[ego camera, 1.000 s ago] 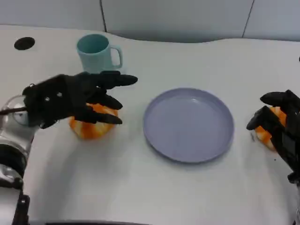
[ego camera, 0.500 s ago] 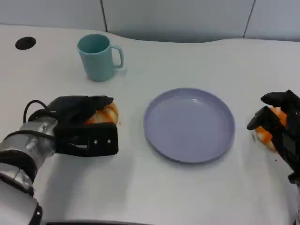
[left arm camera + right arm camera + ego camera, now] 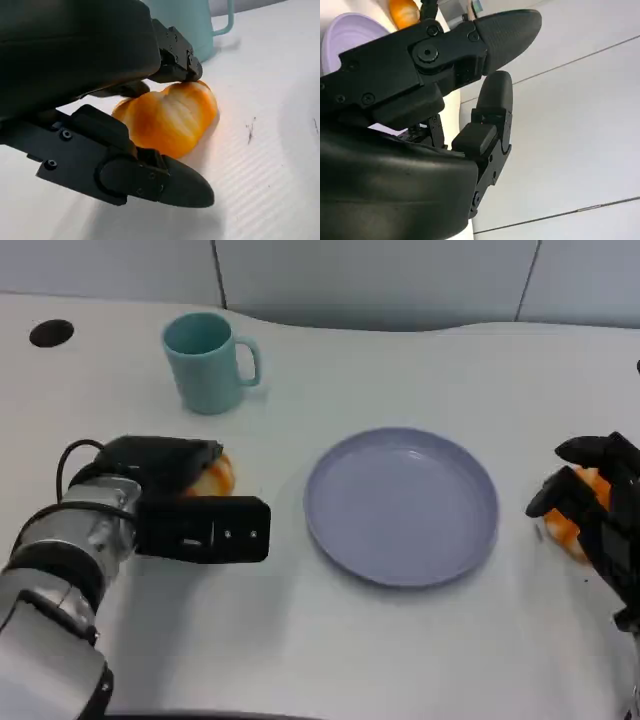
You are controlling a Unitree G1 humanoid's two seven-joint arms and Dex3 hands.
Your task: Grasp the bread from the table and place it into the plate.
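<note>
Left black many-fingered hand (image 3: pixel 185 502) at centre left of the head view, open around the orange-and-white striped bread roll (image 3: pixel 213 476) on the white surface (image 3: pixel 330 650). In the left wrist view, bread roll (image 3: pixel 167 117) loose between black fingers (image 3: pixel 177 57) over its top and a thick black thumb (image 3: pixel 145 175) lying along its near side, still resting on the surface. Round lavender plastic plate (image 3: pixel 402 505) at mid-frame of the head view, just right of the bread, nothing in it. Teal ceramic mug (image 3: pixel 205 362) at upper left, upright, handle pointing right, beyond the left hand. Small black round hole (image 3: pixel 51 333) in the surface at the far upper left. Right black many-fingered hand (image 3: pixel 598 510) at the right edge, raised and empty in front of a second orange bread roll (image 3: pixel 565 523), well apart from the plate's rim. In the right wrist view, right hand (image 3: pixel 470 75) against a pale panelled wall (image 3: pixel 580 130), plate rim (image 3: pixel 340 35) at upper left.
</note>
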